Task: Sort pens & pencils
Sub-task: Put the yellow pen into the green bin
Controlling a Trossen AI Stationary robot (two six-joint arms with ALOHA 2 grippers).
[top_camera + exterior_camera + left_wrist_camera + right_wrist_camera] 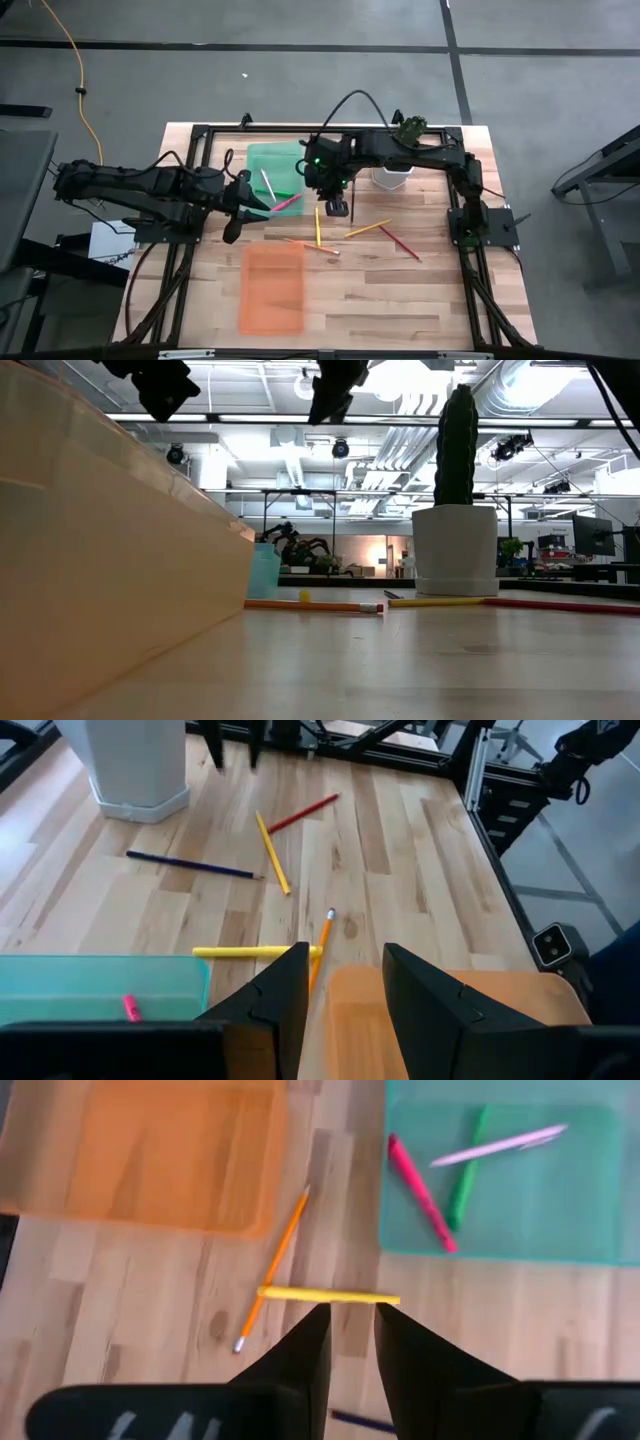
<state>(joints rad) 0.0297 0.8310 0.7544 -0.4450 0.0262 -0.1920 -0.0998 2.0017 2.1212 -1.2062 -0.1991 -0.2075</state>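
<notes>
From above I see the green tray (pixel 272 165) holding pens (pixel 285 201), the orange tray (pixel 272 289) bare, pencils (pixel 367 229) loose on the table (pixel 400 300). My left gripper (pixel 345 982), parted and holding nothing, hovers over the gap between trays. My right gripper (pixel 351 1335), slightly parted and bare, hangs above the yellow pen (pixel 328 1295) near the green tray's edge.

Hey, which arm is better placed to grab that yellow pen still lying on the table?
Right. The right gripper hangs open almost directly over the yellow pen, which lies just ahead of its fingertips. The left gripper, also open, sits off by the green tray.
</notes>
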